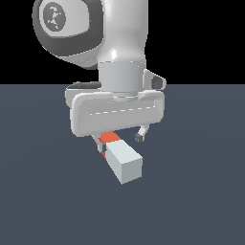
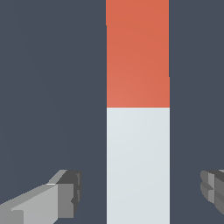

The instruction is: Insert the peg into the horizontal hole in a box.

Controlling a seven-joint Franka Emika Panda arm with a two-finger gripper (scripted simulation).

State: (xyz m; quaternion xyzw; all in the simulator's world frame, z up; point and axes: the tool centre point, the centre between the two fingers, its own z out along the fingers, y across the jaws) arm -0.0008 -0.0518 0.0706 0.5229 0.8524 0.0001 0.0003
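Peg (image 1: 121, 158) lies flat on the dark table (image 1: 201, 201), grey-white end pointing toward five o'clock in the exterior view; tool (image 2: 140, 192) hangs above it, fingers (image 2: 65, 192) spread wide on either side, touching nothing.

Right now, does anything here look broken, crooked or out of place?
Nothing stands out. The peg lies flat and whole on the floor, between the open gripper fingers, which have gaps on both sides. The box isn't in either view.
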